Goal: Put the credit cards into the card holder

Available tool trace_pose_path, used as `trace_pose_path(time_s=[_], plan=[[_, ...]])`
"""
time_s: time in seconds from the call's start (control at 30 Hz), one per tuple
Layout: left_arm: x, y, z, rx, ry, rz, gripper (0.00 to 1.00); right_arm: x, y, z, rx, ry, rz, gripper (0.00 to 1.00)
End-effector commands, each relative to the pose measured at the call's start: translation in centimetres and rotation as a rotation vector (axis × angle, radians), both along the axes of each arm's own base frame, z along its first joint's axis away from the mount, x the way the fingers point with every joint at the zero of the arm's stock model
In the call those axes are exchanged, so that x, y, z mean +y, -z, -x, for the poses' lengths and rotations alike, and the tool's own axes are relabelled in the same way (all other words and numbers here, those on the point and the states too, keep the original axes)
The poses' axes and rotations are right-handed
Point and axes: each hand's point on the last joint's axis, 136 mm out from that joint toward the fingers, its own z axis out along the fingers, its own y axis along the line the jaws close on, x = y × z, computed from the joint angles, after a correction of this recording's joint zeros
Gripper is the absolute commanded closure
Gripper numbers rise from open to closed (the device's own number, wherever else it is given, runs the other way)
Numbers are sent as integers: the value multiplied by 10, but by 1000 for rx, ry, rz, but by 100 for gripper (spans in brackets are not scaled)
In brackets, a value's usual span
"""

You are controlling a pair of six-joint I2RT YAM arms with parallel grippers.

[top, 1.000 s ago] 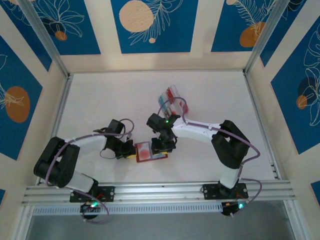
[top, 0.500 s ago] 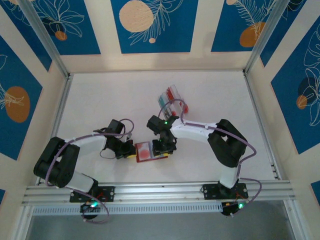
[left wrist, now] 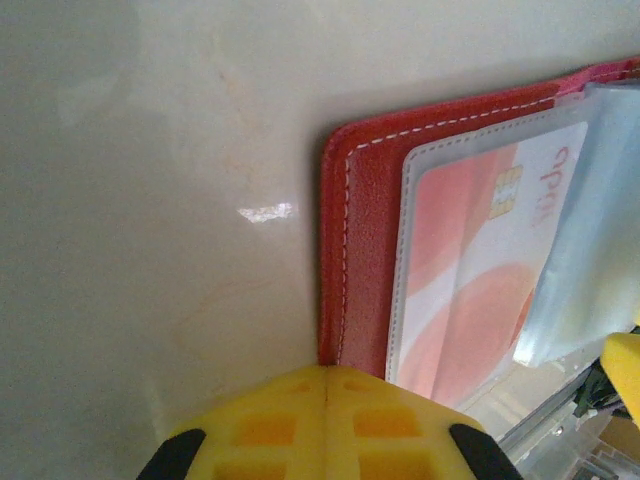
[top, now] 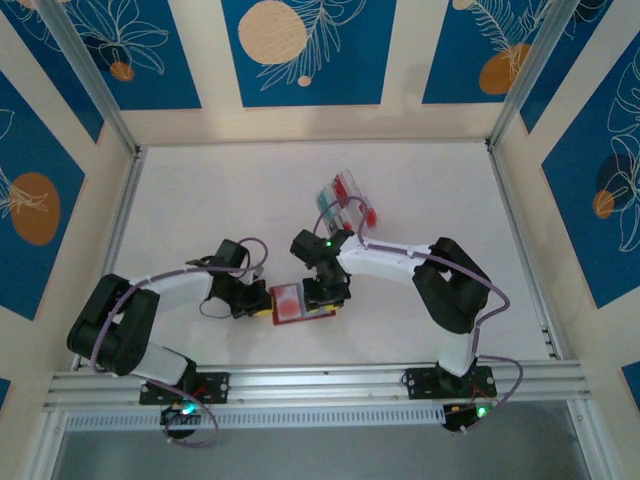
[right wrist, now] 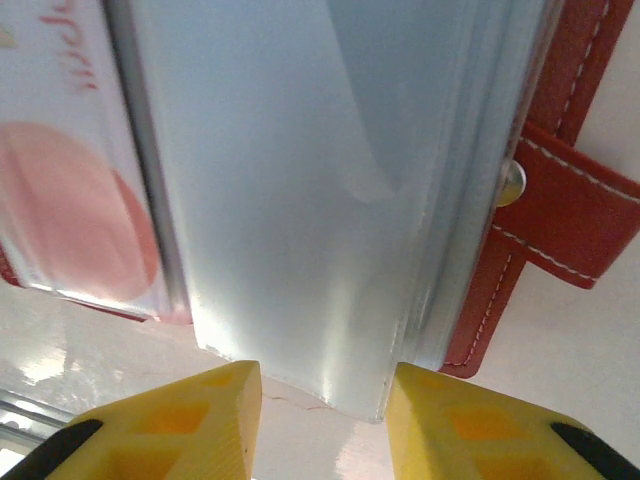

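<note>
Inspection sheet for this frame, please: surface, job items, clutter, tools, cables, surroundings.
Surface: pale glossy table.
Job's things: red wallet open flat, one pink card in its clear pockets; more cards in the clear box behind.
Clutter: nothing seen.
Tools: left tool shut at the wallet's edge; right tool, jaws apart over those pockets.
Cables: purple cables along both arms.
Surroundings: blue leaf-print panels, metal rail.

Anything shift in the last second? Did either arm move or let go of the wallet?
The right arm swung slightly left, its elbow drawing inward, carrying the right gripper a touch lower over the open red leather-look card holder. Its jaws stand apart by the clear pockets. Nothing was grabbed or released. Unchanged: the left gripper, shut at the holder's edge, the holder itself, and the clear plastic compartment box.
</note>
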Motion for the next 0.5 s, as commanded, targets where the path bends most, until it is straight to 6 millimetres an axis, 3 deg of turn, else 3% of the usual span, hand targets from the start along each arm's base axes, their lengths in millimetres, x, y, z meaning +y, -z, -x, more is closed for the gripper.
trace_pose_path(time_s=[0.0,0.2,0.47], plan=[[10,14,8,12,-1,-40,100,-9,-4,-1,-21,-12,87,61],[10,15,9,13,-2,-38,100,1,-8,-1,-33,-39,79,62],[9,14,9,13,-6,-33,100,47,-23,-6,-44,-88,-149,62]])
